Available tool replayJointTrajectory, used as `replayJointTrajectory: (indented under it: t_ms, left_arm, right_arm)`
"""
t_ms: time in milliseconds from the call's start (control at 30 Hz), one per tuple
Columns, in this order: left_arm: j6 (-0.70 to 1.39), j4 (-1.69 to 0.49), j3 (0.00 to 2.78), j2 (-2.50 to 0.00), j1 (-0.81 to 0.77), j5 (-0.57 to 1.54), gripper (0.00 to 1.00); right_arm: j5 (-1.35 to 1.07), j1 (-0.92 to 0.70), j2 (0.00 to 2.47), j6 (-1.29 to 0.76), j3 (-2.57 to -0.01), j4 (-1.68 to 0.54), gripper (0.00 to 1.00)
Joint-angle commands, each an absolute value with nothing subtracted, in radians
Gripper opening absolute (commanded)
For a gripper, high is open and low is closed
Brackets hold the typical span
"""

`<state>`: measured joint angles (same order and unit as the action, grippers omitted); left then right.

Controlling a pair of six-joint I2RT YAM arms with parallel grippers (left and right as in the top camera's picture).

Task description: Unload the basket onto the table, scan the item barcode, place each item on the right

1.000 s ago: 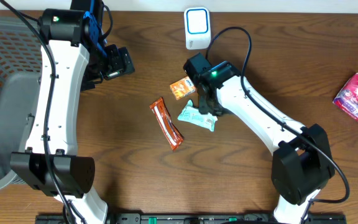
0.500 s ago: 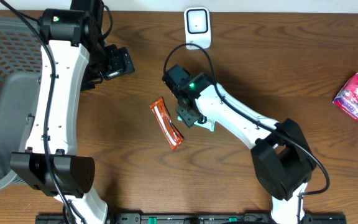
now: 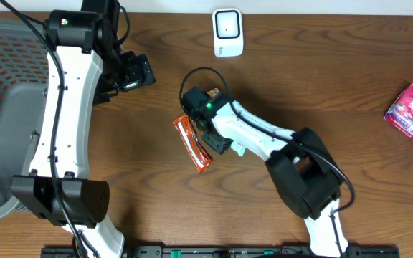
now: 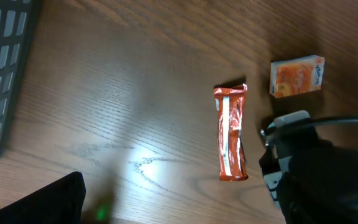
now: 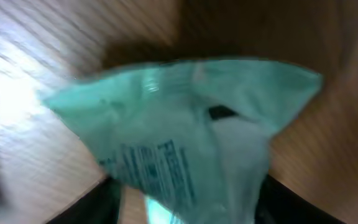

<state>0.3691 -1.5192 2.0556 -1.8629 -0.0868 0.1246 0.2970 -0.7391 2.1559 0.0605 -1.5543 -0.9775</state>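
Seemingly, the teal packet is about to be pinched by the right end effector; the left end effector is spread. Presentation to the far-edge scanner is left.

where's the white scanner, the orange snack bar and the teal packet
white scanner (image 3: pixel 227 29): overhead view, on its front face.
orange snack bar (image 4: pixel 230 134): left wrist view, mid wrapper.
teal packet (image 5: pixel 185 130): right wrist view, centre of the printed film.

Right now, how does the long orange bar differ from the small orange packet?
The orange bar is long and narrow; the small orange packet is short and squarish. The bar is darker with a white stripe; the packet is paler orange. Both lie flat on the table.
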Motion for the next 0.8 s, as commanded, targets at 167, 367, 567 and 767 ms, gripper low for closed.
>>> replayJointTrajectory:
  t_ms: [167, 367, 567, 767]
  left_arm:
    - [0.371, -1.525, 2.057, -1.871, -0.083, 0.119, 0.98]
    - [0.371, -1.525, 2.057, -1.871, -0.083, 0.119, 0.98]
    - [0.371, -1.525, 2.057, -1.871, -0.083, 0.119, 0.98]
    - [0.371, -1.525, 2.057, -1.871, -0.083, 0.119, 0.98]
  right_arm:
    - [0.308, -0.739, 2.226, -0.034, -1.542, -0.965, 0.32]
    - [0.157, -0.702, 2.214, -0.096, -1.629, -1.053, 0.19]
    - [-0.179, -0.569, 2.214, -0.067, -1.739, -1.203, 0.2]
    - [-0.512, -0.371, 2.214, -0.001, -1.697, -1.212, 0.22]
